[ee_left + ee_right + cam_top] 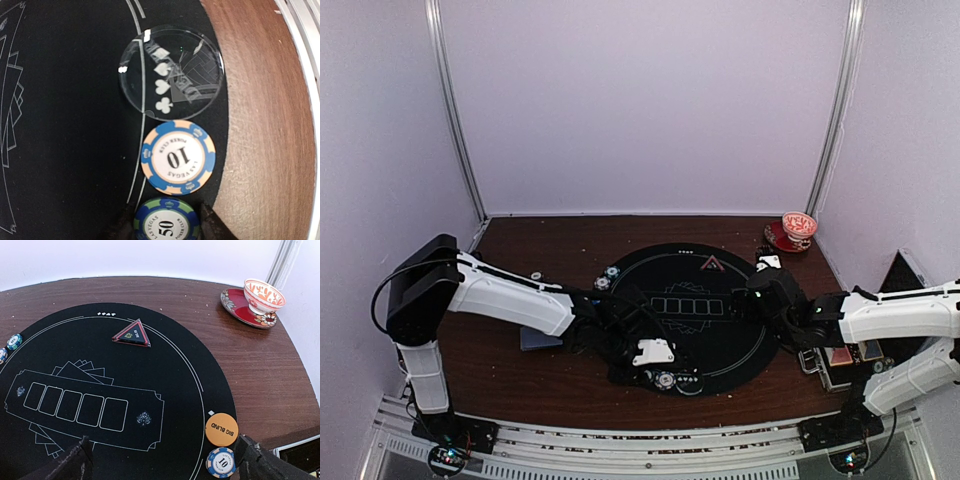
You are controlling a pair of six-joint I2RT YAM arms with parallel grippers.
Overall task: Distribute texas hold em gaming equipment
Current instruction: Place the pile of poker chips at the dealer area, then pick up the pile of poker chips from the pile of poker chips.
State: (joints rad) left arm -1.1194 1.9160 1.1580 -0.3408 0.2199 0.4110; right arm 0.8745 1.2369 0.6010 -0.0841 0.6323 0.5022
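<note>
Left gripper [167, 229]: jaws closed against rim of 50 chip [167, 222]. Chip sits between tips at edge of mat [65, 125]. Just beyond: 10 chip [178, 156], then clear disc [171, 71].

Right gripper [167, 460]: jaws wide apart, gripping nothing. Second 10 chip [221, 462] lies between them, nearer right finger. Orange disc [221, 429] just beyond. Farther: red triangle [131, 334].
</note>
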